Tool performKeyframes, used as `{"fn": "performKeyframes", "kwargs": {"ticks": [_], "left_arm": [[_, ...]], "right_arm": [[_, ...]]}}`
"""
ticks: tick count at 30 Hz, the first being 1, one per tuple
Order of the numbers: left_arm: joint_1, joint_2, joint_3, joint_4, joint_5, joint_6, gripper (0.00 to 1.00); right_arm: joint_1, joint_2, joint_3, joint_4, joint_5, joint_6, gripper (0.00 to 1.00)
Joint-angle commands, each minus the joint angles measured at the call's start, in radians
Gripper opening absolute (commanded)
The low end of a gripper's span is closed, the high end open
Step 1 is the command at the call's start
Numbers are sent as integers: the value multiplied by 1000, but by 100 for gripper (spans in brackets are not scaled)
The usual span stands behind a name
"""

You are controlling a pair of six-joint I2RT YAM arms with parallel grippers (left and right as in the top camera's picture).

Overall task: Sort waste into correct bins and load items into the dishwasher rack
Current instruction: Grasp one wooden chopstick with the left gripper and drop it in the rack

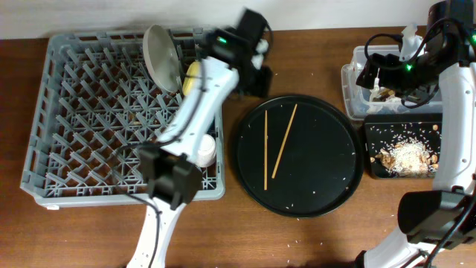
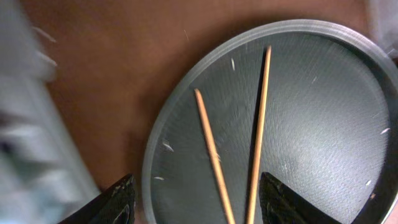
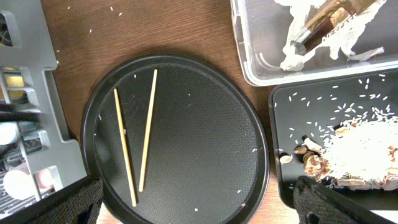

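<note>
Two wooden chopsticks (image 1: 274,145) lie in a narrow V on the large round black tray (image 1: 320,179). My left gripper (image 1: 256,71) is open and empty above the table between the rack and that tray. In the left wrist view the chopsticks (image 2: 211,155) lie between its fingers (image 2: 199,205). My right gripper (image 1: 379,71) is wide open and empty (image 3: 199,202) over the clear tub (image 1: 355,82). The grey rack (image 1: 97,126) holds the upright grey plate (image 1: 160,56), the yellow bowl (image 1: 192,78) and a small pale cup (image 1: 207,151).
The clear tub (image 3: 249,50) holds white napkins (image 3: 317,37) and the gold-brown wrapper (image 3: 329,15). The black rectangular tray (image 3: 280,124) in front of it holds rice and brown scraps (image 3: 357,146). Loose grains are scattered on the round tray and the wooden table.
</note>
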Motion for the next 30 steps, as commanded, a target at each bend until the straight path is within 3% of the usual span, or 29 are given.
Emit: {"fn": "performKeyframes", "kwargs": {"ticks": [1,11,12,13,14,17,19,22,25,30], "left_arm": [[-50,60,-120,24,-29,-163,62],[-156,88,-359,143,-43,-193,56],[-158,89,-359,140,-44,-193,50],[-158,89,-360,141,-43,-194,29],[-158,92,-364,143,-43,-194,20],[-158,96,-387,161,-43,-194,17],[-158,96,-388,164,-43,-194,1],[-158,95,-382,167,-41,-194,1],[-149,91,-243,119,-2,-102,1],[18,88,427,-282,-55,-58,1]], "right_arm": [[0,-2,3,0,9,-5,99],[0,-2,3,0,9,-5,98],[0,-2,3,0,9,-5,98],[0,-2,3,0,9,-5,98],[0,-2,3,0,9,-5,98],[0,-2,3,0,9,-5,98],[0,-2,3,0,9,-5,98],[0,-2,3,0,9,-5,98],[0,-2,3,0,9,-5,98],[0,-2,3,0,9,-5,98]]}}
